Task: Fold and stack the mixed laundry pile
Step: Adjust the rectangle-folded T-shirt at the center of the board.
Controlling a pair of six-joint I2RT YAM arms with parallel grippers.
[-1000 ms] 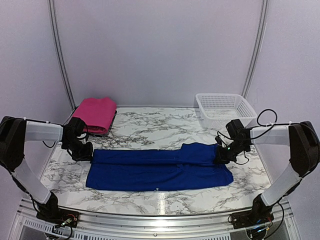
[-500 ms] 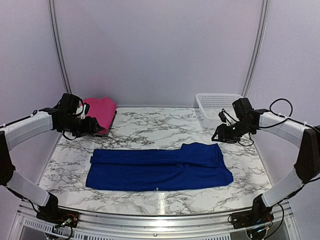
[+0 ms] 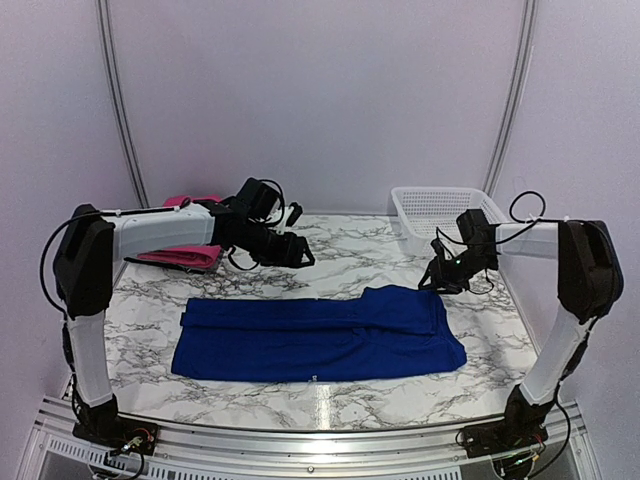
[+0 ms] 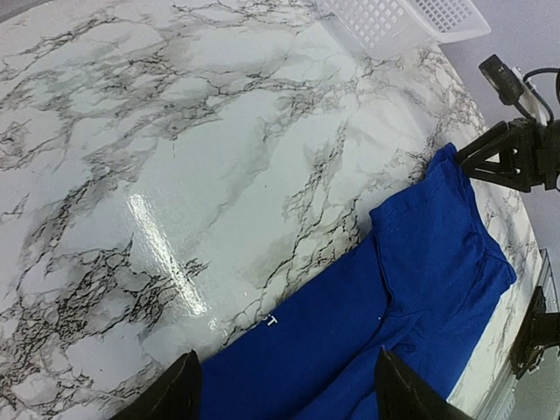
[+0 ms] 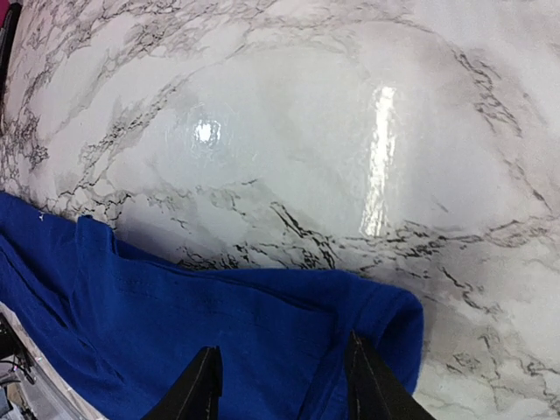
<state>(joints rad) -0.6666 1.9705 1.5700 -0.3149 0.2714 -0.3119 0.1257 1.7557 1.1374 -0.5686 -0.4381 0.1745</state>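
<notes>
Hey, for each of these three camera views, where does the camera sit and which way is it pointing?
Top external: above and behind the arm bases, facing forward and down across the marble table; both arms show.
Left wrist: on the left arm, looking down at the blue garment; its own fingertips frame the bottom.
Right wrist: looking down at that garment's edge; own fingertips at bottom.
Shared: top and left wrist both show the white basket.

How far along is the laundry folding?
Done: the pink garment lies folded at the far left. In hand: nothing; the left hand and right hand hover open, empty; the blue garment lies flat, seemingly half folded. Left: finish folding the blue and stack it on the pink.
</notes>
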